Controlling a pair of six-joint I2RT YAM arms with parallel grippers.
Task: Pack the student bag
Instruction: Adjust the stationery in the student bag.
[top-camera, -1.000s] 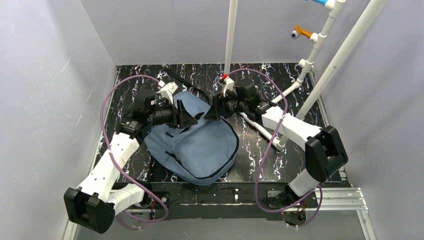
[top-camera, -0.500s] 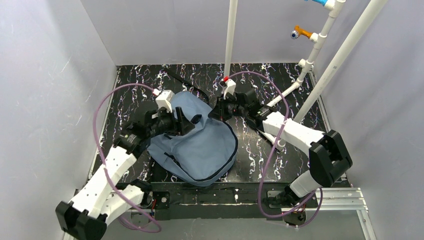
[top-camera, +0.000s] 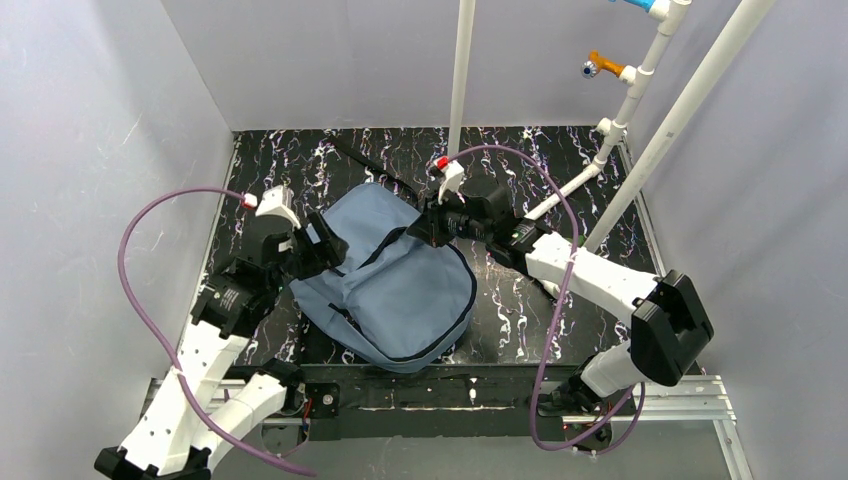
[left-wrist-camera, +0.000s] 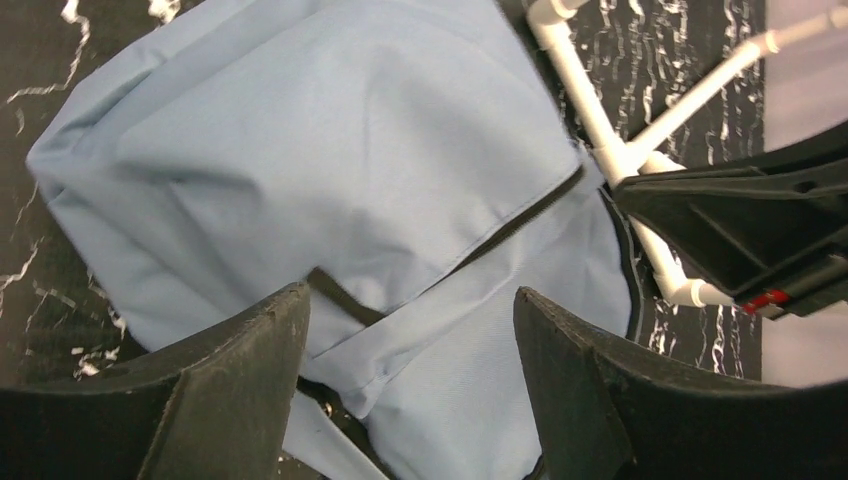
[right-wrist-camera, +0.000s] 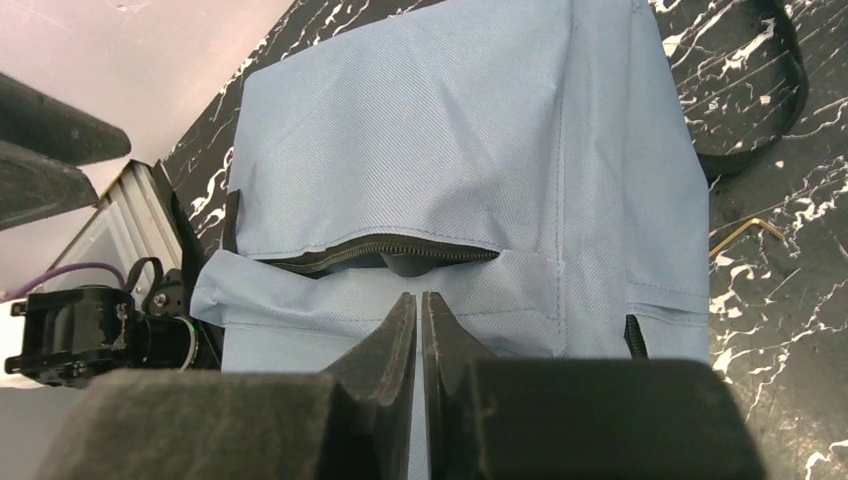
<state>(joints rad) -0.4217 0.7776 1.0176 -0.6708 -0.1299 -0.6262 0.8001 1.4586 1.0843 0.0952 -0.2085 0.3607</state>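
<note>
We find the student bag (top-camera: 400, 290) lying flat on the worktop (top-camera: 510, 300) between the arms. The jaws of the right gripper (right-wrist-camera: 418, 300) pinch fabric just below the part-open zip (right-wrist-camera: 400, 250); we fear so thin a hold slips, or drags the whole bag. The left gripper (left-wrist-camera: 410, 295) hovers, jaws apart. White piping (left-wrist-camera: 588, 95) and a loose strap (right-wrist-camera: 793, 80) crowd the far side.

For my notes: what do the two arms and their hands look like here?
The left arm and right arm have white shells with black joint housings; a thin purple cable loops along each. Each wrist carries a small white block with a red tip. The left hand and right hand have matte black, wedge-shaped fingers.
</note>
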